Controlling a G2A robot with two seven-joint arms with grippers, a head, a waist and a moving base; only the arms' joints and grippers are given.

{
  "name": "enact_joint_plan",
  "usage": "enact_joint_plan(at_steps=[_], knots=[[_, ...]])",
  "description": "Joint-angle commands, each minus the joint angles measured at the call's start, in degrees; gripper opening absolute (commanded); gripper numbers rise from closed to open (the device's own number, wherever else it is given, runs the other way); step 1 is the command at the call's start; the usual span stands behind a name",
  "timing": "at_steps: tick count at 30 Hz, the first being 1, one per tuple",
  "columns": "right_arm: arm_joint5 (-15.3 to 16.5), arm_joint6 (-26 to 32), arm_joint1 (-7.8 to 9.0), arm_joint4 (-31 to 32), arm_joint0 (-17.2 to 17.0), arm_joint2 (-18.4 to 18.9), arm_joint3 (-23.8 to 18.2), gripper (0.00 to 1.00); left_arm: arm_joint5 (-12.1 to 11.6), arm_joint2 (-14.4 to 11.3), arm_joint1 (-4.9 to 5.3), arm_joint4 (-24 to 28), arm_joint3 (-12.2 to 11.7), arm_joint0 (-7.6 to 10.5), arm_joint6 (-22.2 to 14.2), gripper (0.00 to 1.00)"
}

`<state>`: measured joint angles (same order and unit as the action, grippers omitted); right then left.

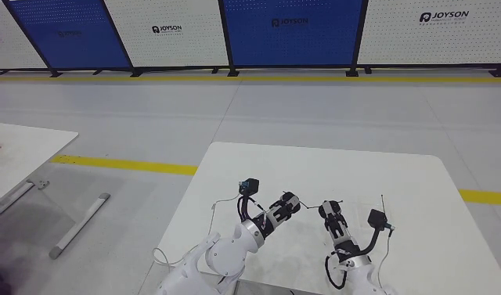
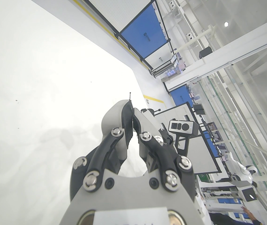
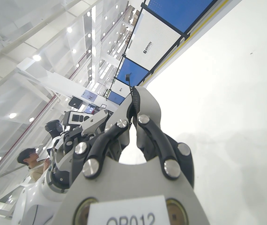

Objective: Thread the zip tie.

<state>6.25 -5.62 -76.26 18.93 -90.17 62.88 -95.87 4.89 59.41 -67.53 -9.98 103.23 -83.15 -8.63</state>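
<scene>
Both ends of the zip tie (image 1: 310, 208) are held above the table (image 1: 391, 170); the tail is not yet through the head.

The left gripper (image 2: 131, 110) has its fingers pressed together on the tail end, with only the thin black tail tip (image 2: 130, 95) poking out. The right gripper (image 3: 133, 94) is likewise clamped tight on the strap, with the small square head (image 3: 127, 76) standing clear beyond its fingertips. The tie spans the short gap between the two grippers, over about the middle of the table. The step in hand looks like lining up. The next move likely calls for turning the head's slot toward the tip and feeding the tip straight in, which leaves little room for error.
</scene>
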Motion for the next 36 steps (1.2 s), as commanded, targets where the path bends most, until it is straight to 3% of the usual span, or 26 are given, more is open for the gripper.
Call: enact_joint_plan(at_steps=[1,36], knots=[[0.22,0.07,0.0,-0.22,-0.22,0.25,-0.22,0.0,0.0,0.0,0.0,0.0,0.0,0.0,0.0,0.0],[-0.04,1.33,-0.68,-0.08,-0.13,0.56,0.37,0.0,0.0,0.0,0.0,0.0,0.0,0.0,0.0,0.0]])
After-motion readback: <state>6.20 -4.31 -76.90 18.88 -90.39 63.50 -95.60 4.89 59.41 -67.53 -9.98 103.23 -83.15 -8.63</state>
